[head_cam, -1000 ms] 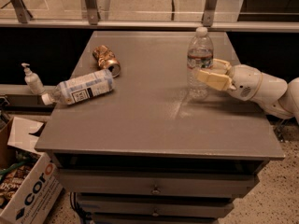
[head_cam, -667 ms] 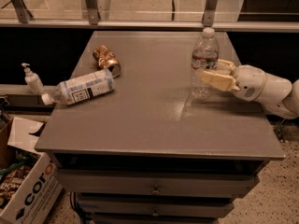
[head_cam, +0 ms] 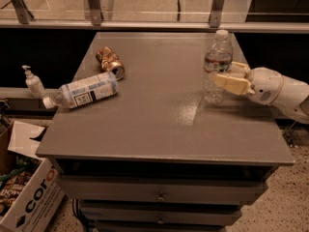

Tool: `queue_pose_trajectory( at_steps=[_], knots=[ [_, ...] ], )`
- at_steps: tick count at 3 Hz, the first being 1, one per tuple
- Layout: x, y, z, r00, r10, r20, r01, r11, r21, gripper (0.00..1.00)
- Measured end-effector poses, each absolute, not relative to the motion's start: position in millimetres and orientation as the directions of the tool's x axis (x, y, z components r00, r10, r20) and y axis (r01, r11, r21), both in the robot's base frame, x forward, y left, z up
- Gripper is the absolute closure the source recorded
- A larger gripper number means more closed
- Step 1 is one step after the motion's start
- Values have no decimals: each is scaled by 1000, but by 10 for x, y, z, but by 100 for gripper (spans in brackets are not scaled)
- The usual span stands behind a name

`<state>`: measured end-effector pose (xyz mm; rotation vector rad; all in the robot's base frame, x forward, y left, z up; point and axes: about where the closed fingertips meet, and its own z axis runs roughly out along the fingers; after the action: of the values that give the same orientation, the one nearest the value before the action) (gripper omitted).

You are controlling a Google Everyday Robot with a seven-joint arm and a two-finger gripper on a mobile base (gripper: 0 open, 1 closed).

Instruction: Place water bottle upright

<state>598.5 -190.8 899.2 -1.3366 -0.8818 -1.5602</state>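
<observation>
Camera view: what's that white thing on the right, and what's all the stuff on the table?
That white thing is a robot arm. Its grasping part, the end effector, has two fingers closed around a small clear water bottle, standing upright on the right side of the grey table. The one camera looks down at the table from in front. On the left lie a crushed gold can and a bigger labelled bottle on its side. A pump bottle stands left of the table.

Two bottles (water bottle (head_cam: 218, 52) right, larger bottle (head_cam: 86, 91) left), one can (head_cam: 110, 63), one pump dispenser (head_cam: 33, 82), one gripper (head_cam: 224, 75) far right.
</observation>
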Motion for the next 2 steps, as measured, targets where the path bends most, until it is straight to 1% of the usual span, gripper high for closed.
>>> queue_pose_trajectory(
  at_steps=[1, 2],
  knots=[
    [5975, -1906, 8932, -24, -167, 986, 932, -361, -39, 83],
    [5968, -1918, 8906, -15, -169, 986, 931, -361, -48, 59]
  ],
)
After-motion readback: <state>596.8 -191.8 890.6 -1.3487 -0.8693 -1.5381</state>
